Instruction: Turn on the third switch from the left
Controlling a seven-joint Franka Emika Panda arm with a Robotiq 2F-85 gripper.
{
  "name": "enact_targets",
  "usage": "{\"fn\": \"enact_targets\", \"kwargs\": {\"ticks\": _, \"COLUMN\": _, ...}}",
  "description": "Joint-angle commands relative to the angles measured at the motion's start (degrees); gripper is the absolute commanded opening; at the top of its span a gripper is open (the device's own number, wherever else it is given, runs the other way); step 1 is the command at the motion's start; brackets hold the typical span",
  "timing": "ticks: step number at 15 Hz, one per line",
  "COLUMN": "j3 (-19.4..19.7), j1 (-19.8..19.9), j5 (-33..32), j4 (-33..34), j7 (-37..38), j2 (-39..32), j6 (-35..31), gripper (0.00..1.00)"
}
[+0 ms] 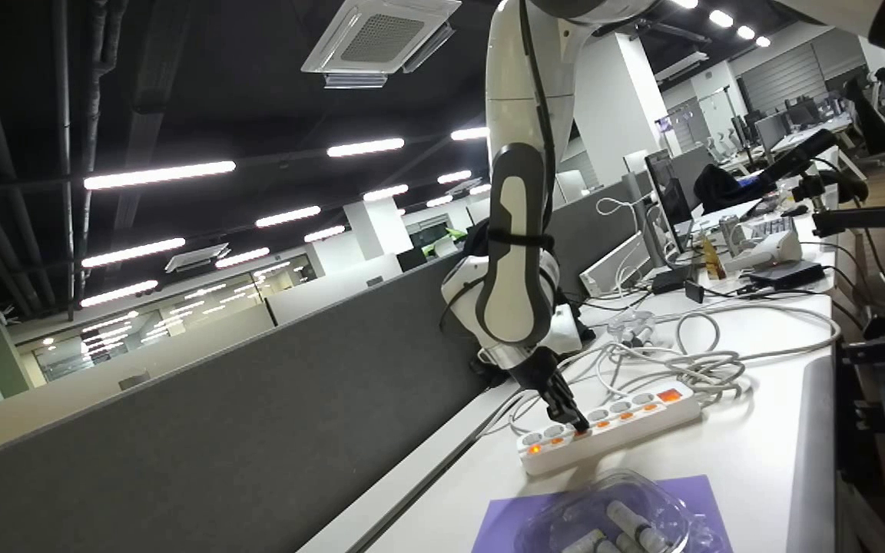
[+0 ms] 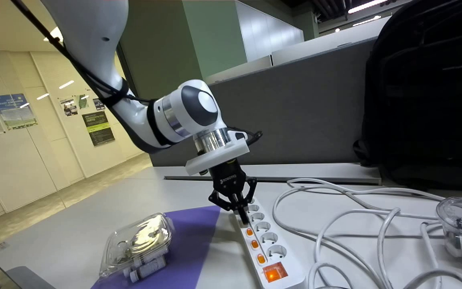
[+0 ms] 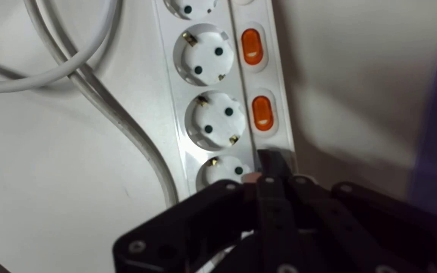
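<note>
A white power strip [image 1: 615, 442] lies on the table with a row of orange switches beside its sockets; it also shows in an exterior view [image 2: 289, 269] and the wrist view [image 3: 257, 80]. In an exterior view the leftmost switch [image 1: 535, 448] glows, and the second switch [image 1: 557, 442] beside it looks unlit. My gripper [image 1: 579, 423] is shut and empty, tips pointing down at the third switch [image 1: 581, 433], which they mostly hide. The fingers also show in an exterior view [image 2: 243, 218] and the wrist view [image 3: 275, 161]. I cannot tell whether the tips touch the switch.
A large orange main switch [image 2: 274, 272] glows at the strip's end. White cables [image 1: 707, 369] lie coiled beside it. A clear plastic box [image 2: 138, 245] sits on a purple sheet [image 2: 193, 249]. A grey partition [image 1: 258, 430] and a black backpack [image 2: 427, 100] stand behind.
</note>
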State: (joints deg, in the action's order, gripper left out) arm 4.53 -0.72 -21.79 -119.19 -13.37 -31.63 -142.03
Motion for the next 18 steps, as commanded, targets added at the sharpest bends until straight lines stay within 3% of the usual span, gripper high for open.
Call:
{"fn": "enact_targets", "kwargs": {"ticks": 1, "j3": -1.31, "j1": 0.45, "j5": 1.86, "j4": 5.95, "j7": -0.52, "j2": -3.44, "j6": 4.79, "gripper": 0.00}}
{"fn": "enact_targets", "kwargs": {"ticks": 13, "j3": -2.40, "j1": 1.71, "j5": 11.68, "j4": 29.71, "j7": 3.35, "j2": -18.16, "j6": 29.75, "gripper": 0.00}}
{"fn": "enact_targets", "kwargs": {"ticks": 15, "j3": -2.32, "j1": 1.83, "j5": 13.68, "j4": 32.54, "j7": 6.39, "j2": -20.18, "j6": 30.80, "gripper": 0.00}}
{"fn": "enact_targets", "kwargs": {"ticks": 18, "j3": -1.94, "j1": 0.40, "j5": 11.33, "j4": 32.27, "j7": 7.27, "j2": -20.15, "j6": 29.09, "gripper": 0.00}}
